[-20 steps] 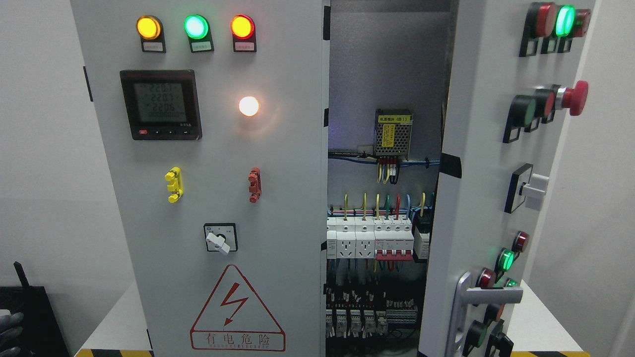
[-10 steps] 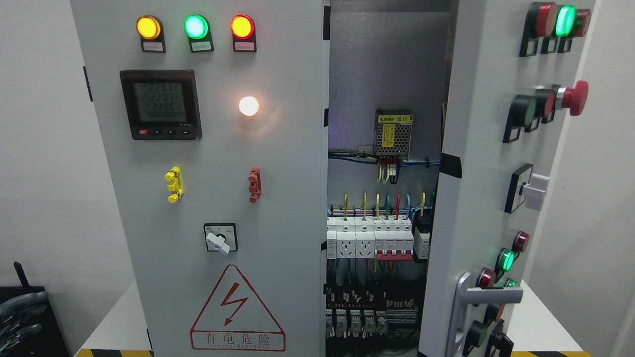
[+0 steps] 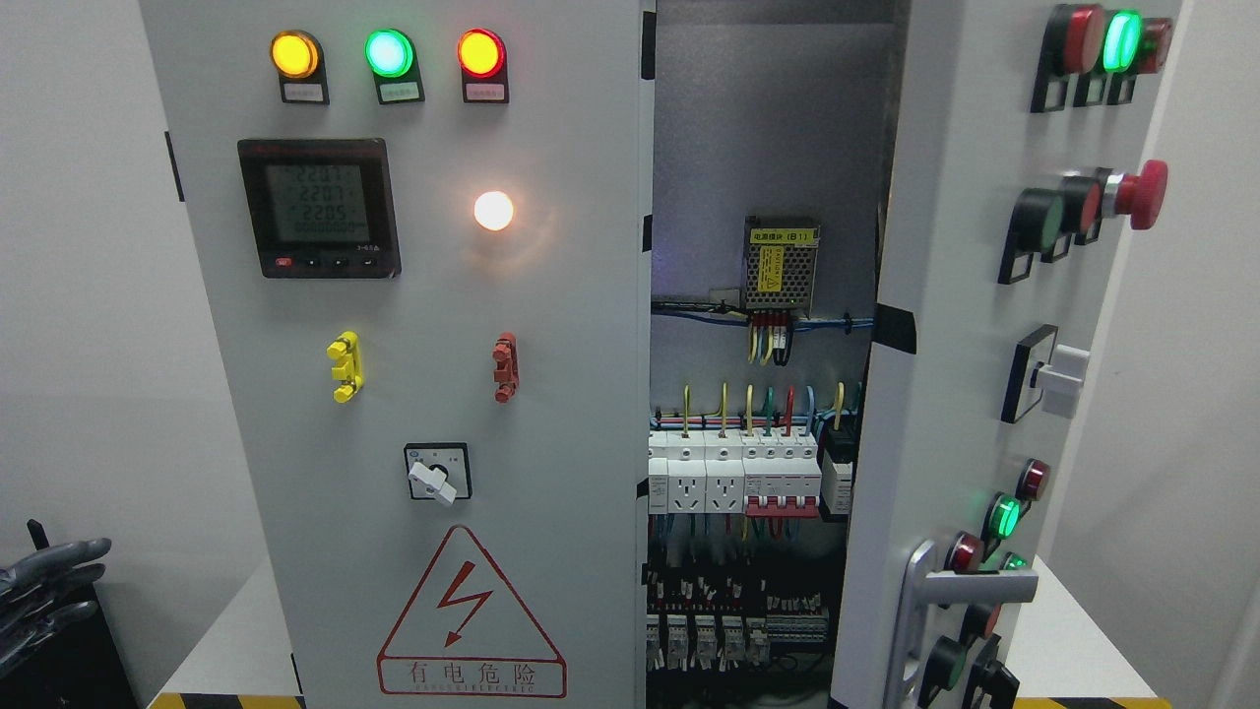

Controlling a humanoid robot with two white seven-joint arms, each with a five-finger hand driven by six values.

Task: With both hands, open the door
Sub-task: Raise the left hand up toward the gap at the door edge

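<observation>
Door (image 3: pixel 970 394) on the right side of the big grey box already stands partly open, tall and upright, with its silver handle (image 3: pixel 960 601) low down, far to the right of the left hand (image 3: pixel 44 601), which hangs spread and empty at the bottom-left corner.

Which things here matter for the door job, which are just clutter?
Job:
right door, already ajar
door handle
left door, shut
left robot hand, fingers spread, holding nothing

Not needed:
meter
indicator lamps
red stop button
warning sign
</observation>
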